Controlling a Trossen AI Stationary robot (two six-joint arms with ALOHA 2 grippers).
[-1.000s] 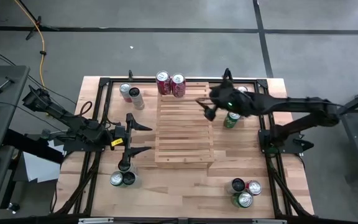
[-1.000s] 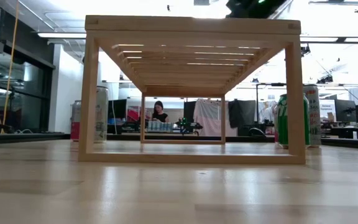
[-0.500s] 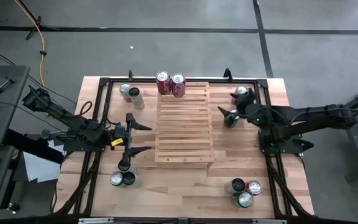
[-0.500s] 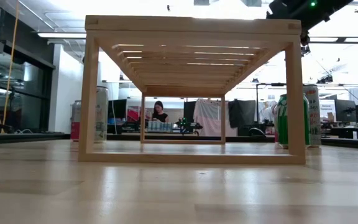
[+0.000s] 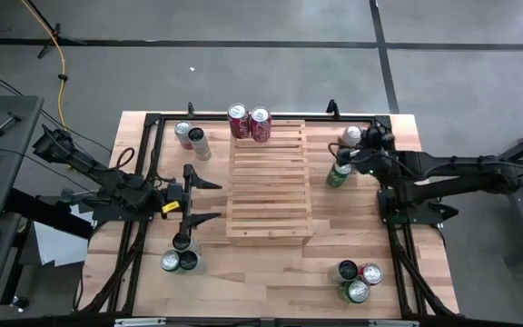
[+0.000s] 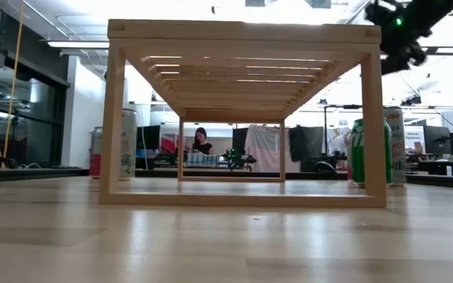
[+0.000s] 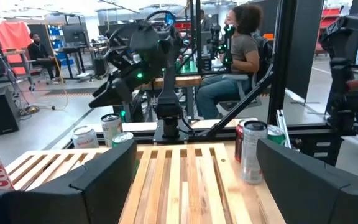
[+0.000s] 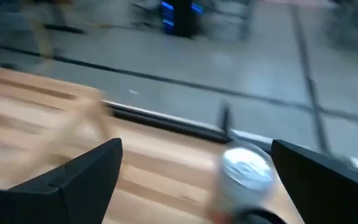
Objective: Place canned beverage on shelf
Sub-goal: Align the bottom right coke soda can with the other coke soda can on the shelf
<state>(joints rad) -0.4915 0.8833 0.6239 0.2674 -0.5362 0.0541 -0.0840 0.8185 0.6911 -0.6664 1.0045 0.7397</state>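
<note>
while the right gripper (image 5: 341, 156) hangs spread wide above a green can (image 5: 337, 175) and a silver-topped can (image 5: 351, 136) just right of the shelf (image 5: 271, 182) — two red cans (image 5: 249, 123) sit on the shelf's far edge; left gripper (image 5: 209, 202) parked open, empty, beside its left side.

A light-wood slatted shelf (image 5: 270, 179) stands mid-surface; two red cans (image 5: 249, 123) stand upright at its far end.
</note>
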